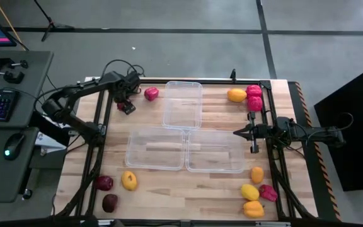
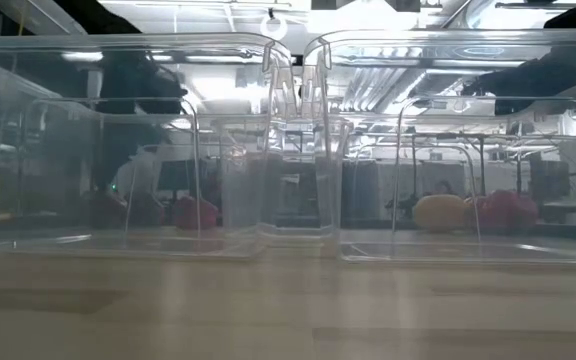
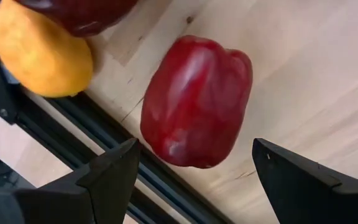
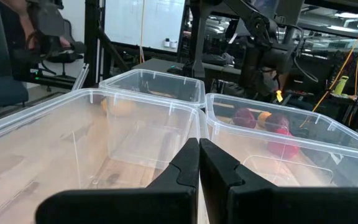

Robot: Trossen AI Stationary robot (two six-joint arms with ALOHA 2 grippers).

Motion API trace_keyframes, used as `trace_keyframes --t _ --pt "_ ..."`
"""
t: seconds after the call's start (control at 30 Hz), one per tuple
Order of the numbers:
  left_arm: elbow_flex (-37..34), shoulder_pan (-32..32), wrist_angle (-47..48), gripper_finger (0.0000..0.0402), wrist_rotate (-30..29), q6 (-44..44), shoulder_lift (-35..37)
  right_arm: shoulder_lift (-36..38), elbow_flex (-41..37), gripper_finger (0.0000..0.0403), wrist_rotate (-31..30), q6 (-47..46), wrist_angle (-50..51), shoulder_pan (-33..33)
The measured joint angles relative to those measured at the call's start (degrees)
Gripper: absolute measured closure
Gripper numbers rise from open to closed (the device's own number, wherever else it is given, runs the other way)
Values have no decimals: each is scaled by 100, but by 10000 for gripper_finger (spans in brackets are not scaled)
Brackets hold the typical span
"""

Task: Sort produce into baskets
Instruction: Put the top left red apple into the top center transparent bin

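A bright red pepper [image 3: 194,99] lies on the wood near the table's far left corner, beside a black frame rail. A yellow piece [image 3: 39,53] and a dark maroon one [image 3: 79,12] lie next to it. My left gripper [image 3: 196,144] hangs open above the pepper, pointing steeply down, one finger on either side and clear of it. In the high view my left gripper [image 1: 126,106] hides most of this group. Three clear baskets [image 1: 183,104] [image 1: 155,148] [image 1: 215,150] stand mid-table with no produce in them. My right gripper [image 1: 237,132] waits shut and level at the right.
Another red pepper [image 1: 151,93] lies beside the far basket. A yellow piece [image 1: 236,95] and two red ones [image 1: 254,98] sit far right. Several yellow, orange and red pieces [image 1: 253,192] lie near right. Two maroon pieces [image 1: 103,183] and a yellow one [image 1: 129,181] lie near left.
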State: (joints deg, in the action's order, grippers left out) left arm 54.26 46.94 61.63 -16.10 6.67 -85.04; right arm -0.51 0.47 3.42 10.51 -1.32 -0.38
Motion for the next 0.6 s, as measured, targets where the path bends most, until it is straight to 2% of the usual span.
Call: trace_keyframes --t 0.43,0.6 --pt "19 -9 -161 101 -214 246 -1195 0 0 402 0 -1 0 0" --pt "15 -15 -208 106 -376 174 -1402 0 0 402 0 -1 0 0"
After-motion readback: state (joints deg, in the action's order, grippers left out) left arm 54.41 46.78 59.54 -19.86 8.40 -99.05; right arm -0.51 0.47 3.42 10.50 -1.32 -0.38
